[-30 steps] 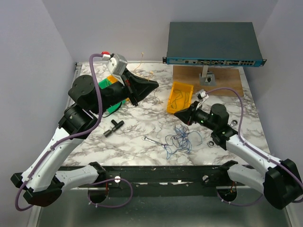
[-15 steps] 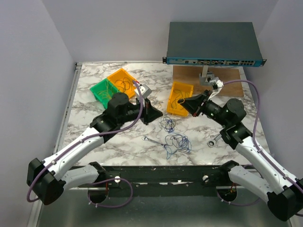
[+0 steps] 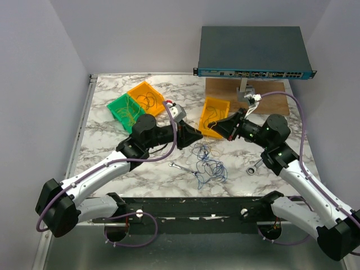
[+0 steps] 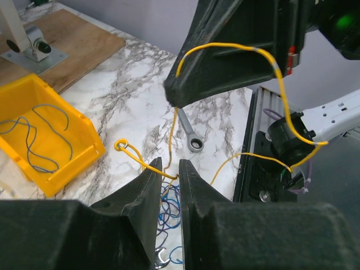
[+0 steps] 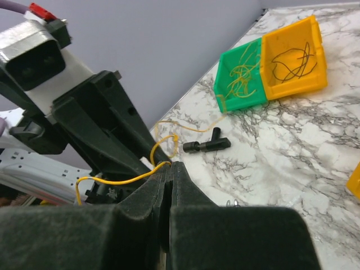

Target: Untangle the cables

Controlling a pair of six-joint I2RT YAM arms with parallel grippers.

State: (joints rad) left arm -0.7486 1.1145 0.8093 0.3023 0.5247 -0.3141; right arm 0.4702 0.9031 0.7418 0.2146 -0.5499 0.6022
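A tangle of thin blue cables (image 3: 211,167) lies on the marble table (image 3: 112,152) in front of both grippers; it shows below the left jaws in the left wrist view (image 4: 169,205). My right gripper (image 3: 220,127) is shut on a thin yellow cable (image 5: 132,177) and holds it above the table. That yellow cable (image 4: 284,95) loops down from the right gripper (image 4: 171,95) to my left gripper (image 4: 170,169). The left jaws stand a narrow gap apart with the yellow strand crossing between their tips. In the top view my left gripper (image 3: 197,136) faces the right one, close to it.
A yellow bin (image 3: 215,117) with a grey wire stands behind the grippers. A green bin (image 3: 124,109) and an orange bin (image 3: 145,95) hold wires at the back left. Two silver wrenches (image 3: 179,167) (image 3: 254,167) flank the tangle. A black T-piece (image 5: 207,145) lies on the marble. A network switch (image 3: 253,52) sits on a stand at the back.
My left arm came down from high above the table, its gripper now at the right gripper. My right gripper rose from the tangle with the yellow cable.
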